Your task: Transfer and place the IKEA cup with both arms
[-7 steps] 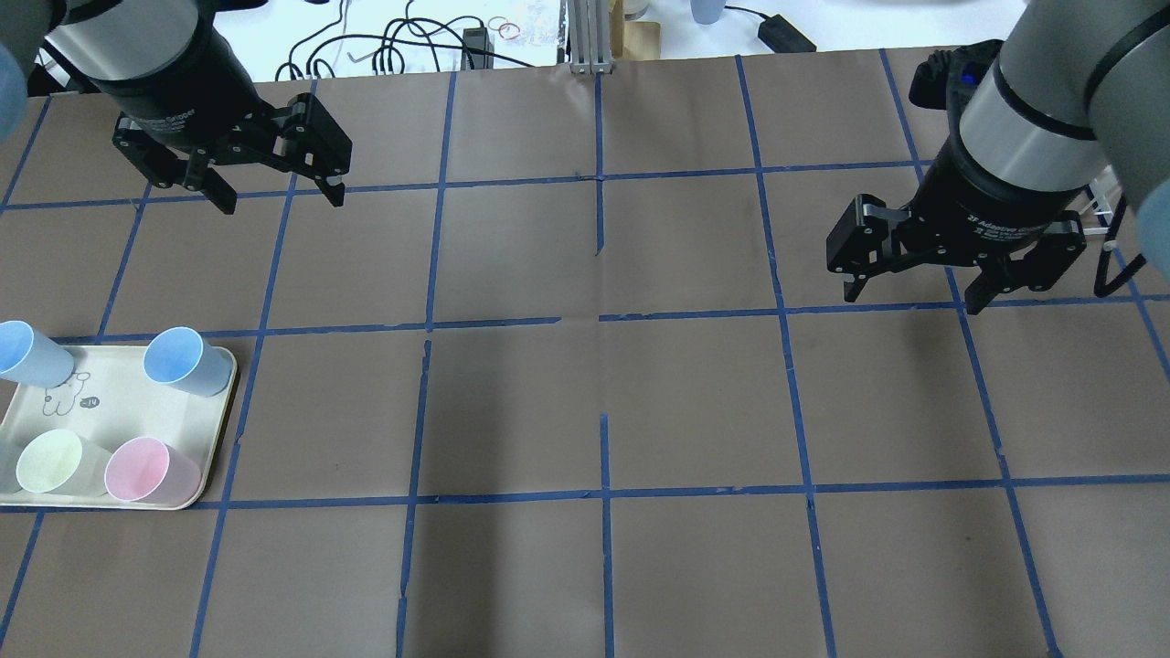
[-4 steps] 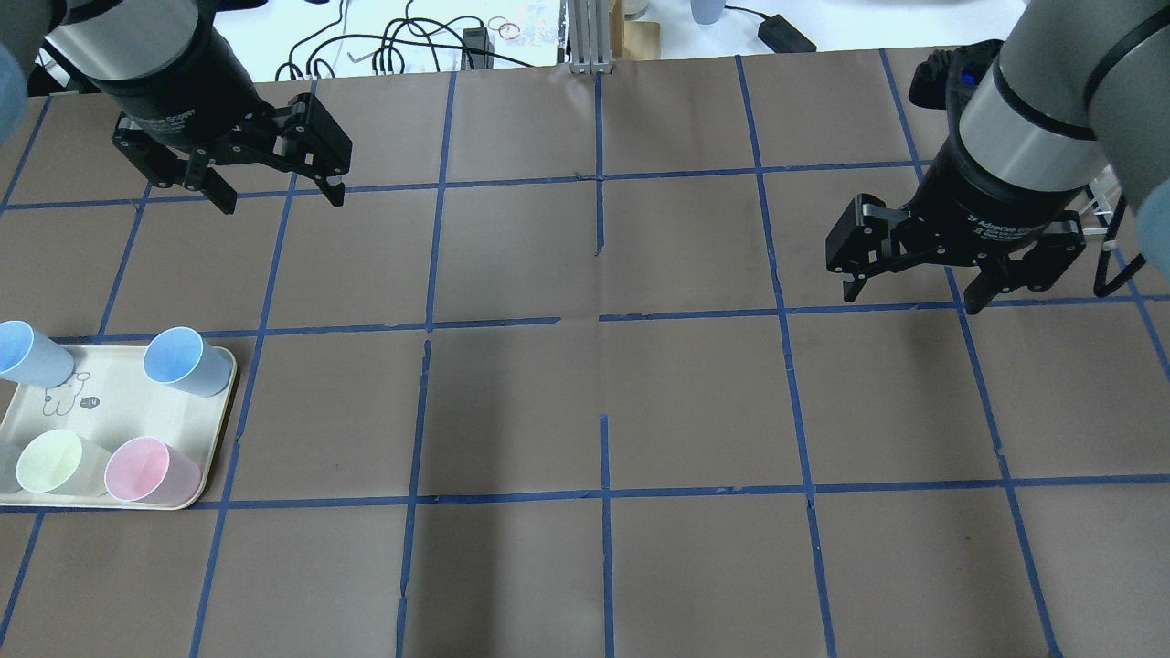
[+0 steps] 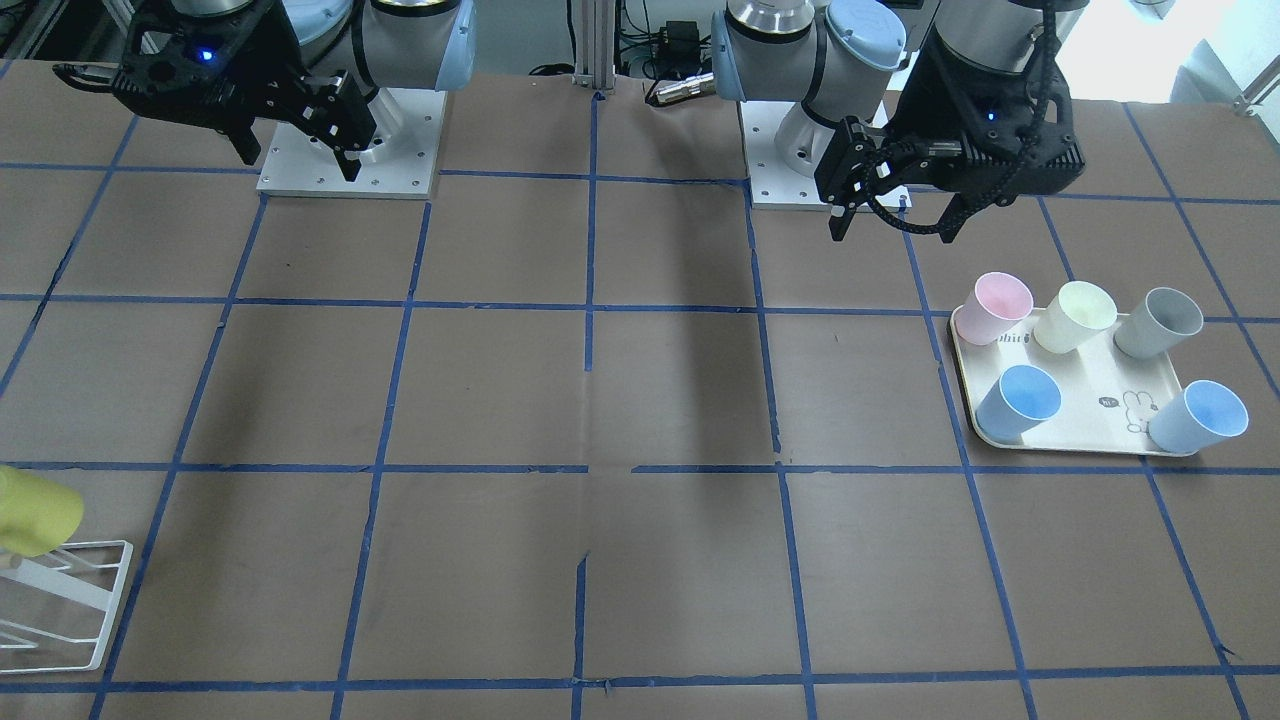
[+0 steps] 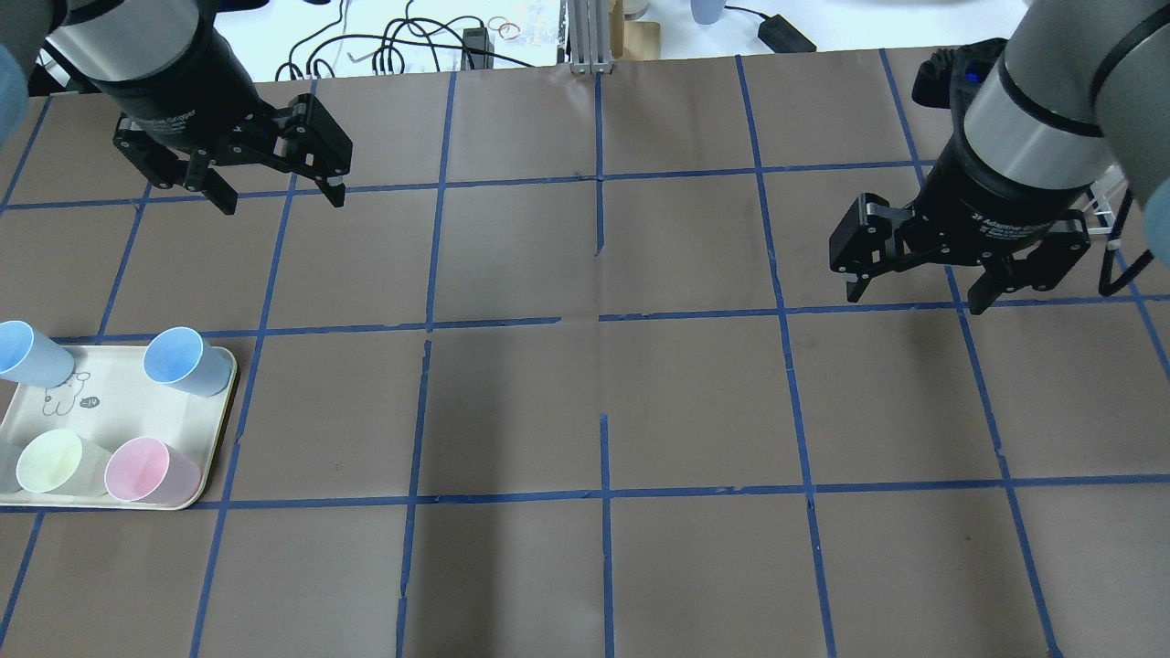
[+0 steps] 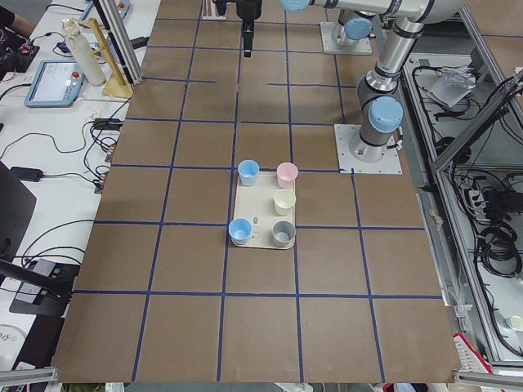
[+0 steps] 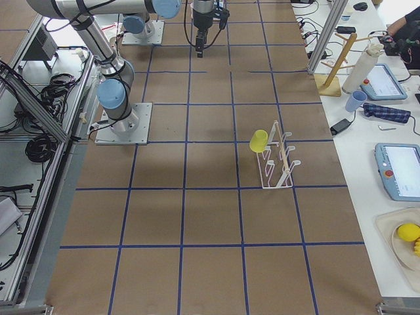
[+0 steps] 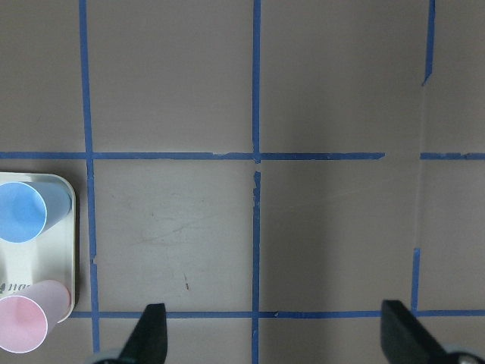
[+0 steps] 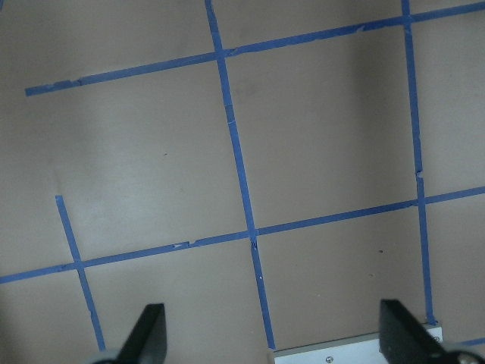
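The bright yellow IKEA cup (image 3: 35, 510) hangs tilted on a peg of a white wire rack (image 3: 60, 600) at the table end on my right side. It also shows in the exterior right view (image 6: 258, 140). It is out of the overhead view. My right gripper (image 4: 914, 300) is open and empty, held above the table, well apart from the cup. It also shows in the front view (image 3: 300, 165). My left gripper (image 4: 281, 199) is open and empty, above the far left squares, also seen in the front view (image 3: 890, 225). Both wrist views show spread fingertips over bare table, the left one also a blue cup and a pink cup on the tray.
A cream tray (image 4: 119, 384) on my left holds two blue cups, a pink cup (image 4: 137, 469), a pale cream-yellow cup (image 4: 50, 461) and a grey cup (image 3: 1160, 322). Brown paper with a blue tape grid covers the table. Cables and a metal post lie beyond the far edge.
My right gripper has shifted slightly to the right, still open. My left gripper and the cups have not moved.
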`<act>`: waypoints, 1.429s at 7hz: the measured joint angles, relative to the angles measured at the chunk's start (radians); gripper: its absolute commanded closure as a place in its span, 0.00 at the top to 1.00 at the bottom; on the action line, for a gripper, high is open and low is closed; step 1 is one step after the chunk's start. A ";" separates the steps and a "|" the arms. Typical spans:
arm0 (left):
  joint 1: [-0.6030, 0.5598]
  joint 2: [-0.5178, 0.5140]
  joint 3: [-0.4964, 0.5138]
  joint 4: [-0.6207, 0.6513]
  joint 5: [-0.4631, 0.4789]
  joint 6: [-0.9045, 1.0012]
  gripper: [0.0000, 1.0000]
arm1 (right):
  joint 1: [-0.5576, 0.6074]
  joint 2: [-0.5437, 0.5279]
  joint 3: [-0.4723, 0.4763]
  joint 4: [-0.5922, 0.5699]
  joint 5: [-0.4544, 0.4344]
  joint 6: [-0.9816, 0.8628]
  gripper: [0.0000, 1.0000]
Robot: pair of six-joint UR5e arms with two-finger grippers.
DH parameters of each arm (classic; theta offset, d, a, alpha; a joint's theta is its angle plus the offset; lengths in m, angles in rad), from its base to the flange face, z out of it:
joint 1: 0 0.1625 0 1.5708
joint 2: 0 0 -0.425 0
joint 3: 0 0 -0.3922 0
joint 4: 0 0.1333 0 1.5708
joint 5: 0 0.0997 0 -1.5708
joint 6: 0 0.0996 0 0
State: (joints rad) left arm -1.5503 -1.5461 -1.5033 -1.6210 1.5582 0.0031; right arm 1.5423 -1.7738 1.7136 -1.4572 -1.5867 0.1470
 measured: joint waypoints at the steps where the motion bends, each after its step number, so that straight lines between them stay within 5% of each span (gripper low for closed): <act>1: 0.000 0.000 0.000 0.000 0.000 0.000 1.00 | -0.013 0.003 -0.001 0.005 -0.001 -0.005 1.00; 4: 0.001 0.000 -0.002 0.001 0.000 0.003 1.00 | -0.149 0.024 -0.004 -0.012 0.011 -0.162 1.00; 10: 0.001 0.000 -0.003 0.001 -0.002 0.005 1.00 | -0.349 0.237 -0.028 -0.333 0.005 -0.541 1.00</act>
State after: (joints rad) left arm -1.5493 -1.5463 -1.5063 -1.6199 1.5563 0.0077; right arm 1.1931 -1.5367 1.6855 -1.7902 -1.5816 -0.3943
